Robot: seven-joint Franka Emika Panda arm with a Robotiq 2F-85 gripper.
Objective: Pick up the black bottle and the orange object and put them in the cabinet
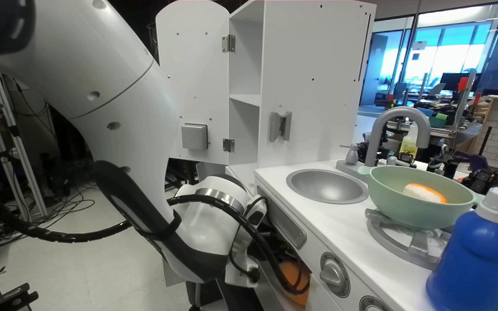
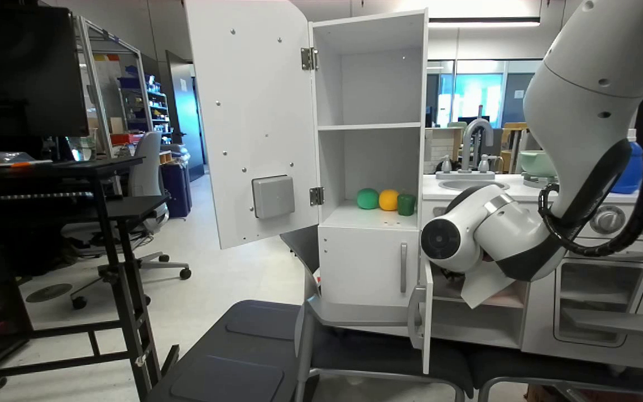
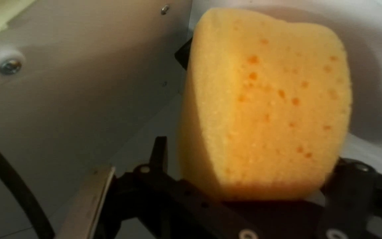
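The orange object [image 3: 270, 99] fills the middle of the wrist view, with a sponge-like surface. Part of it shows orange behind a cable in an exterior view [image 1: 291, 270]. My gripper [image 3: 249, 157] is open around its lower end, with a gap at the left finger; the right fingertip is hidden. My gripper is inside the cabinet [image 2: 475, 321], the white lower compartment below the sink, and the wrist hides most of its upper part. A small dark corner shows behind the orange object in the wrist view; I cannot tell whether it is the black bottle, which otherwise is hidden.
The lower door [image 2: 426, 329] stands swung open beside the arm. The tall cupboard's arched door [image 2: 254, 111] is open; a green [image 2: 368, 198], a yellow [image 2: 388, 200] and a dark green toy [image 2: 406, 205] sit inside. A bowl [image 1: 409, 211] and blue bottle [image 1: 476, 259] stand on the counter.
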